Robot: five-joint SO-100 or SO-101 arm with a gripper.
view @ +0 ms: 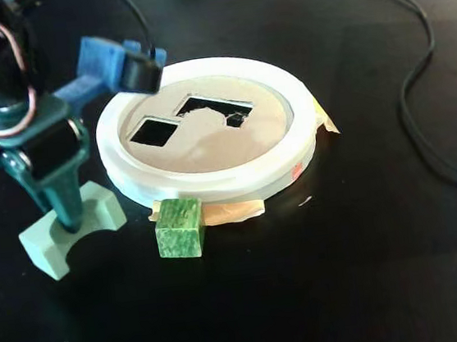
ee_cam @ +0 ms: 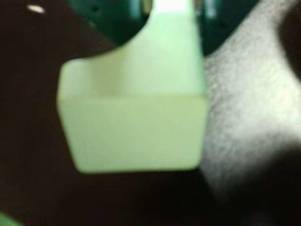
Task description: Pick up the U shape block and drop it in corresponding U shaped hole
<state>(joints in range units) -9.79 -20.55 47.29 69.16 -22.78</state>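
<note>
U shape block [view: 72, 229]: pale mint, held in the claw just above the black table, arch cutout facing the near edge in the fixed view; in the wrist view it fills the frame just below the jaws.
Claw [view: 71, 223]: dark green fingers pointing straight down onto the block's upper bar. One finger hides the other, but the claw is closed on the block.
Step in hand: the lift. Confirm the block rises level before you swing.
U shaped hole [view: 215, 111]: in the tan disc, up and right of the claw in the fixed view, well apart. Match the block's arch to the rounded tab before releasing.
Square hole [view: 154, 131]: nearer the claw than the target; do not drop here.
White rim [view: 214, 187]: raised, between claw and hole; lift clear of it.
Green cube [view: 179, 229]: right of the claw, touching the rim's near edge.
Cables [view: 416, 75]: far right, out of the path.
</note>
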